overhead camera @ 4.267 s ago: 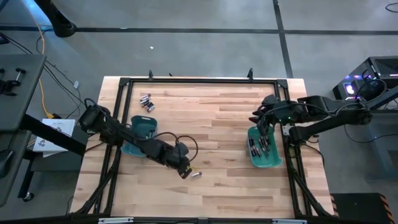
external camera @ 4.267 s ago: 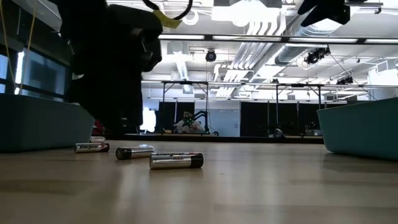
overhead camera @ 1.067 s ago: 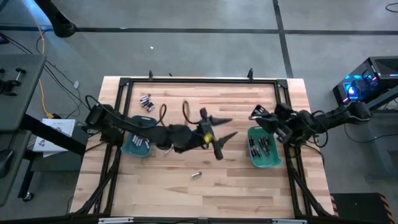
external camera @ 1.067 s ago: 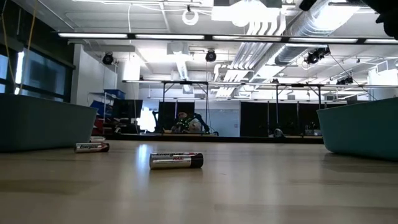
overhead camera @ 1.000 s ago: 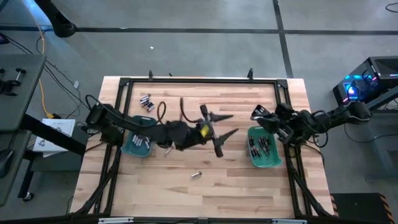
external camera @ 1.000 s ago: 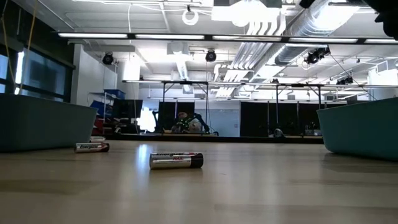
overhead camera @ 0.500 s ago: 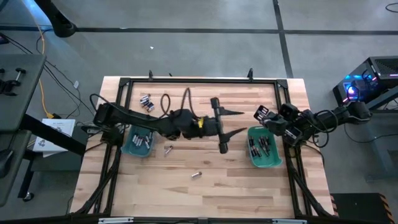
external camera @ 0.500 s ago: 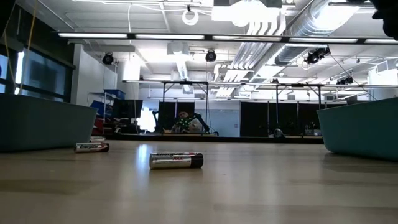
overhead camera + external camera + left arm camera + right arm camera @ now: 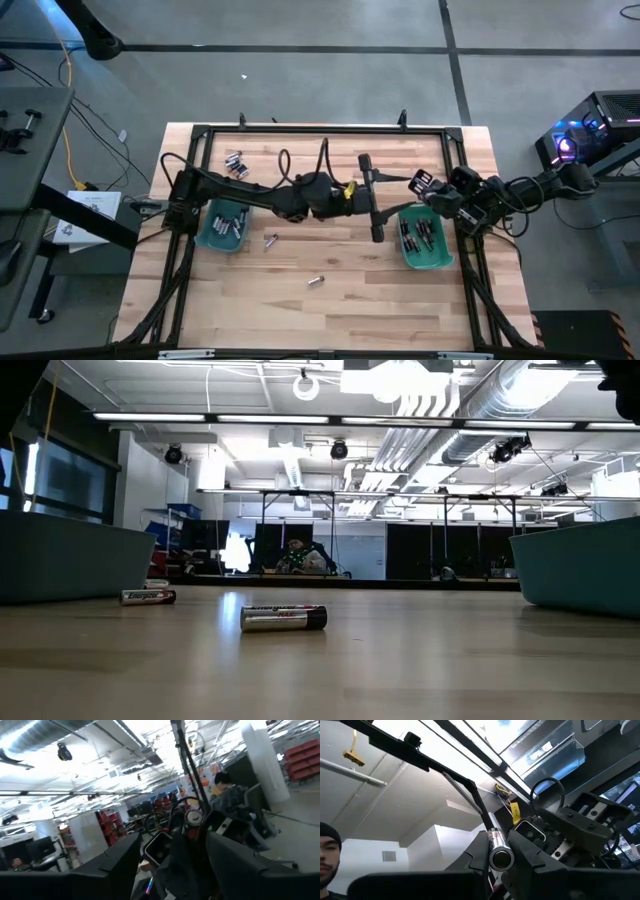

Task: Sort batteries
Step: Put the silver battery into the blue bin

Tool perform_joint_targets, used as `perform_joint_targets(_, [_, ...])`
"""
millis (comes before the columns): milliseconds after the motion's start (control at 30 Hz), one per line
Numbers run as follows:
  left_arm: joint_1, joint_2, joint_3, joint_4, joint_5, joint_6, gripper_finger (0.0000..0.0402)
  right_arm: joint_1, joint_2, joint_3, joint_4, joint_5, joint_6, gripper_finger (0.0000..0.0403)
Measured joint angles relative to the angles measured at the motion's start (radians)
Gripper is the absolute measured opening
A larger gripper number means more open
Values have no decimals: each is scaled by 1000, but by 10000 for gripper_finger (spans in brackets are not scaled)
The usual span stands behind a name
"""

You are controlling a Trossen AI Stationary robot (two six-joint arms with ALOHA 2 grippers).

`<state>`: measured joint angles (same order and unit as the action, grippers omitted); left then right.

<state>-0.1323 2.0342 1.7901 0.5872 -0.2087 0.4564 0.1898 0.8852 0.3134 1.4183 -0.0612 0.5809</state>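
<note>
Between my two pincers, I see the right pincer (image 9: 418,183) clamping a battery (image 9: 500,856) end-on beside the right bin (image 9: 425,262), while my left pincer (image 9: 372,201), fingers apart and empty, hangs near it, loose batteries (image 9: 292,261) lying well behind it on the surface (image 9: 330,305).

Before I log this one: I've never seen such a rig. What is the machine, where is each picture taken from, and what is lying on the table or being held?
It is a robot with two dark arms at a wooden table, sorting batteries. One camera looks straight down, one sits at table-top height, and one rides on each wrist. Two teal bins, the left bin and the right bin, each hold batteries. Loose batteries lie in a far-left cluster and as two single cells. The left gripper reaches across mid-table, open and apparently empty. The right gripper, by the right bin, pinches one battery.
</note>
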Motion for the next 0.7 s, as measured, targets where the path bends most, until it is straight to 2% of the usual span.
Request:
perform_joint_targets(500, [-10, 43, 4, 79, 27, 0, 204, 0, 0, 0, -24, -11, -5, 31])
perform_joint_targets(700, [-11, 82, 83, 13, 74, -7, 204, 0, 0, 0, -49, -11, -2, 31])
